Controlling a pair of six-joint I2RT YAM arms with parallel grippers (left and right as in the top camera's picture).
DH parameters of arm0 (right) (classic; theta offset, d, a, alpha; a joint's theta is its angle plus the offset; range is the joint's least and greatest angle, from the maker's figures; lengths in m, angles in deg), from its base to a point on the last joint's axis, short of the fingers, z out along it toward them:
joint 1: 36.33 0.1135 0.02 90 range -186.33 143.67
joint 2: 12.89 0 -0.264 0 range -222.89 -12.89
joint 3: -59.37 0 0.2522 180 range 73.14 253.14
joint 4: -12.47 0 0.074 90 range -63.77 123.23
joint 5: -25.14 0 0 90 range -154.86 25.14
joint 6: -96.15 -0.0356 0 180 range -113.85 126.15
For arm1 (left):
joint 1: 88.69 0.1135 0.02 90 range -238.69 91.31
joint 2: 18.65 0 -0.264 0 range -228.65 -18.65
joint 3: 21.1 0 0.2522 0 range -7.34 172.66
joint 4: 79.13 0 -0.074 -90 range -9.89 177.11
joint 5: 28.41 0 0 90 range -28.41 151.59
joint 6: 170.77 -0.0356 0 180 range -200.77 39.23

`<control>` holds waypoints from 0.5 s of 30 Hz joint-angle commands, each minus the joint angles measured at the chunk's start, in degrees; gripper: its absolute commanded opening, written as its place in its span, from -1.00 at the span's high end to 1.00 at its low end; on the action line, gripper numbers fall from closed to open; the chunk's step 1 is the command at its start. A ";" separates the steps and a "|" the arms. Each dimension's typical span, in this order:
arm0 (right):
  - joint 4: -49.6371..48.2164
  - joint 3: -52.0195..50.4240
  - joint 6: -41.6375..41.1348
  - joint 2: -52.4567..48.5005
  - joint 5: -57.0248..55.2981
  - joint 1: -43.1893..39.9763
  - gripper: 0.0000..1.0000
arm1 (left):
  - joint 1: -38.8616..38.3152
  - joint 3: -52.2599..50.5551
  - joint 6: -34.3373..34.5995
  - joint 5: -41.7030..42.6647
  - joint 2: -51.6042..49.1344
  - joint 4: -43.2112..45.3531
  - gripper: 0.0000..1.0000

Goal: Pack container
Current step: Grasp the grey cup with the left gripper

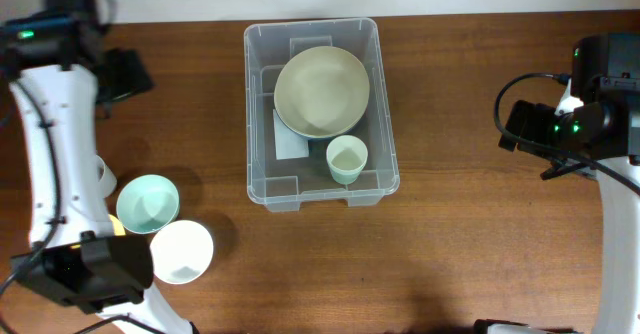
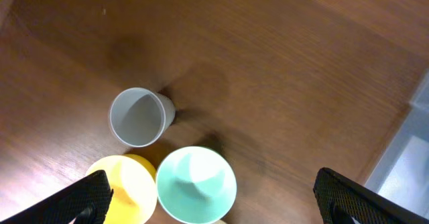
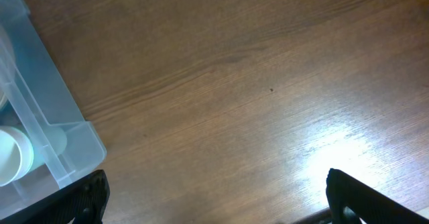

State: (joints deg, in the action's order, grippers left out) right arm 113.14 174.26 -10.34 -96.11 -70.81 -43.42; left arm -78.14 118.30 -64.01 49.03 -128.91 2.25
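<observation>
Clear glossy plastic container (image 1: pixel 256 124), smooth matt bowl (image 1: pixel 322 91), polished wood-grain table (image 1: pixel 480 254)

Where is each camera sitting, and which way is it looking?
Overhead: above the table, facing straight down at the container and mint cup; left arm and right arm show.
Left wrist: on the left arm, facing down at the mint cup and two others; left fingertips show.
Right wrist: facing down at table and the container's corner; right fingertips show.
Shared: the mint cup, in overhead and left wrist.
</observation>
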 commanded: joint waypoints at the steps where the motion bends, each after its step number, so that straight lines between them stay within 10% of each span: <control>1: 0.04 -0.24 -0.02 -0.09 -0.28 -0.22 -0.98 | 8.94 -6.19 0.55 6.97 -2.36 0.90 -0.97; 15: 0.09 -0.24 -0.02 -0.09 -0.26 -0.22 -0.98 | 15.37 -29.79 0.28 8.90 -9.81 22.08 -0.82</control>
State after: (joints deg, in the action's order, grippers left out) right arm 113.18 174.23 -10.34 -96.11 -70.81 -43.42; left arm -63.15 89.34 -63.84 57.16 -137.09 21.47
